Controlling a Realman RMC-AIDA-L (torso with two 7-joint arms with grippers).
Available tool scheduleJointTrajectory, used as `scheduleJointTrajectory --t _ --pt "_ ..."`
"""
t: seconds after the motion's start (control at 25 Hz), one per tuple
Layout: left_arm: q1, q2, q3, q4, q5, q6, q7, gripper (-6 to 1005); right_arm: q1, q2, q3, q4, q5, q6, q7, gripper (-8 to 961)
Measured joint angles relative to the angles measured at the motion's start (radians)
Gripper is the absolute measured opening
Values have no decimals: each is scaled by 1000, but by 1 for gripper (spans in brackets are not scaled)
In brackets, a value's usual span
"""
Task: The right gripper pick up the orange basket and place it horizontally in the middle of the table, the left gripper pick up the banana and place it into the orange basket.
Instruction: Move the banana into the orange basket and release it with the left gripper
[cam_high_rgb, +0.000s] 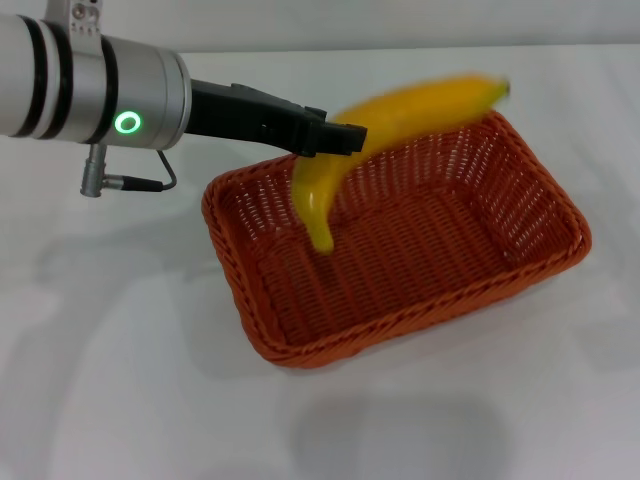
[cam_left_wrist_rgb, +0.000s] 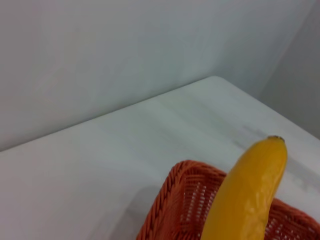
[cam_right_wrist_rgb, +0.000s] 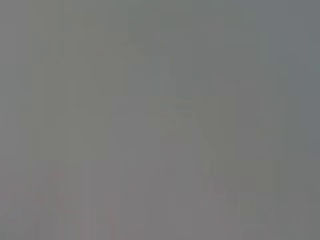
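Jaws of left gripper clamped on banana above orange basket.

Banana motion-blurred in the head view, its far end smeared; in the left wrist view its lower part is cut off by the edge. Basket likewise cropped (one corner shows). Right wrist view uniformly grey, nothing discernible.

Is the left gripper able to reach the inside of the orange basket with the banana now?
Probably yes: the left gripper holds the banana above the orange basket, whose open top is unobstructed.
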Motion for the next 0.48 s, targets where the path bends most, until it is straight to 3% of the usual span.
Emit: scheduleJointTrajectory --t 0.28,0.48 --pt "5 0 -1 -9 -37 -6 37 535 -2 0 0 -2 0 -1 2 854" --pt "10 0 -4 5 -43 -24 79 753 -7 -2 0 -2 0 -2 4 854"
